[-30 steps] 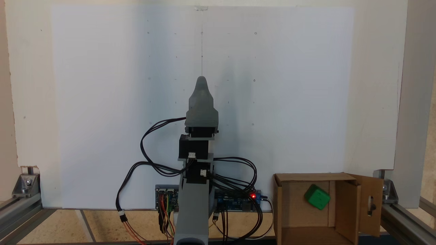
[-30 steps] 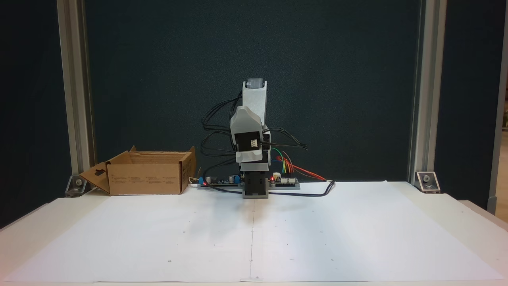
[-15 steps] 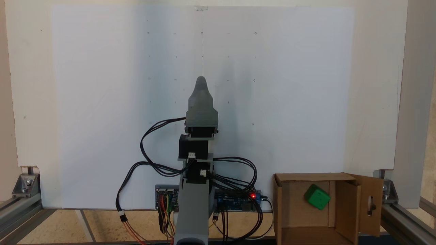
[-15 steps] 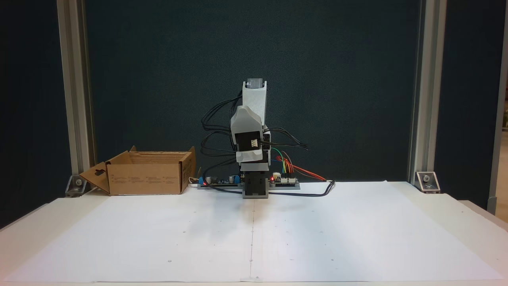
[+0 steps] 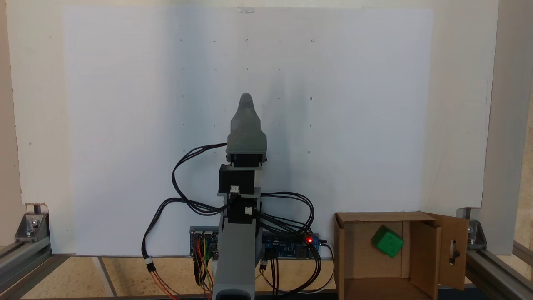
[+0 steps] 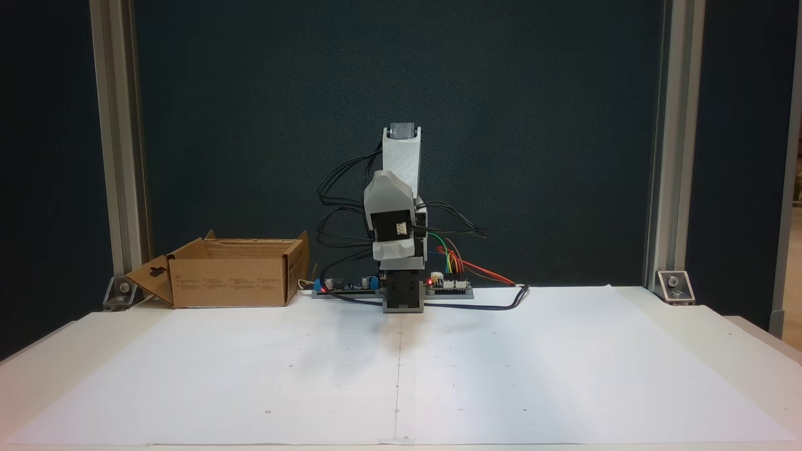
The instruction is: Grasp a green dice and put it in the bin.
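The green dice [image 5: 387,241] lay inside the bin [image 5: 354,266], on the cardboard floor toward the back wall, tilted so that one corner pointed down; faint sunken pips showed on its upper face. In a fixed view the bin [image 6: 229,282], a brown corrugated cardboard box, stood at the left rear of the table with its top flaps open, and the flap with the keyhole-shaped cutout [image 6: 150,277] splayed outward to the left. From above, that same flap [image 5: 454,250] hung open on the box's right side, next to an aluminium frame bracket [image 5: 476,233].

The arm [image 5: 243,200] stood folded at the middle of the table's back edge, well apart from the bin, with black cables [image 5: 183,183] looping out on both sides. The gripper [image 5: 246,100] pointed out over the white paper sheet [image 5: 125,125], its grey jaws lying one over the other, so only one tapered tip showed; whether they were parted or pressed together could not be told. It held nothing that could be seen. In a fixed view the gripper [image 6: 393,247] jutted out roughly level in front of the arm's upright link. Circuit boards [image 5: 291,246] with a lit red LED [image 5: 309,240] sat at the arm's base, with coloured jumper wires [image 6: 457,263] beside them.
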